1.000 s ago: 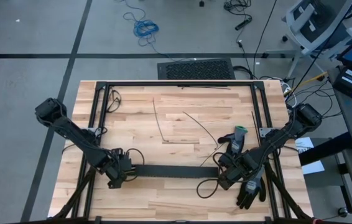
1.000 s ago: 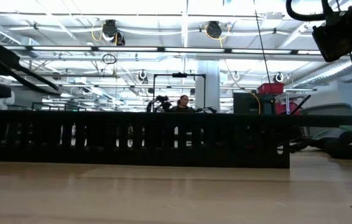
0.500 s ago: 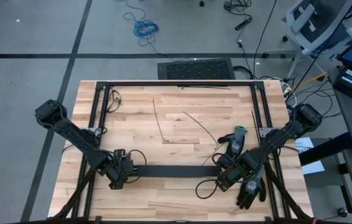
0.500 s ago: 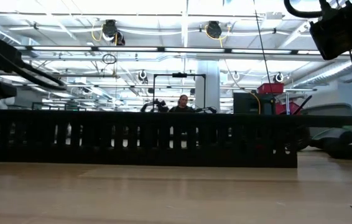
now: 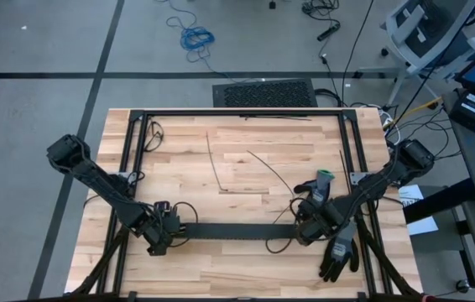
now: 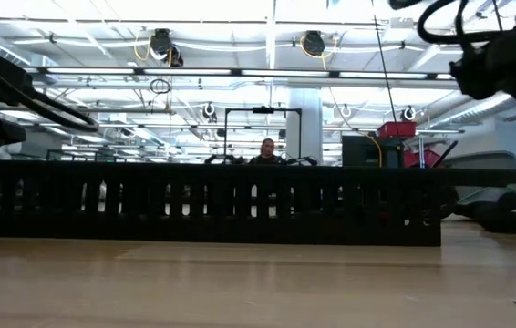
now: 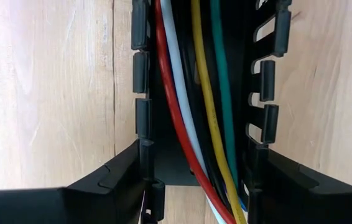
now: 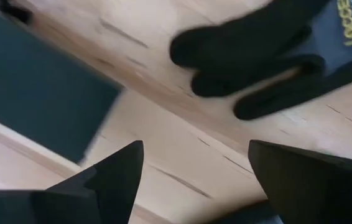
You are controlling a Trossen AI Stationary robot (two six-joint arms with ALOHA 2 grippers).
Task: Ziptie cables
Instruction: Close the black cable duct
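Observation:
A black slotted strip (image 5: pixel 233 231) lies along the table near its front edge, and the low view shows its side wall (image 6: pixel 203 205). The cables (image 7: pixel 198 93), red, white, yellow, green and black, run lengthwise inside its channel. My left gripper (image 5: pixel 160 239) (image 7: pixel 198 152) is at the strip's left end, closed on its walls. My right gripper (image 5: pixel 309 228) (image 8: pixel 194 146) hovers open above the strip's right end (image 8: pixel 33 81) and points down with only bare table between its fingers. My left gripper pinches the strip's left end across its width, one finger (image 7: pixel 117 183) on each outer slotted wall (image 7: pixel 142 155). The fingers come from above, pointing steeply down, and lie across the strip. The strip rests flat on the table, with the cables passing between the fingers inside the channel.
Two black gloves lie by the right arm, one (image 5: pixel 338 256) near the front edge and one (image 5: pixel 321 186) just beyond the strip's right end, also seen in the right wrist view (image 8: pixel 257 50). Thin dark strands (image 5: pixel 214 164) (image 5: pixel 273 172) lie mid-table. A black frame (image 5: pixel 237 113) borders the far side.
My right gripper has rolled about its wrist and tipped over the strip's right end, staying open. The strip's right end has slid a little toward the table's right edge, while my left gripper has kept its place on the left end.

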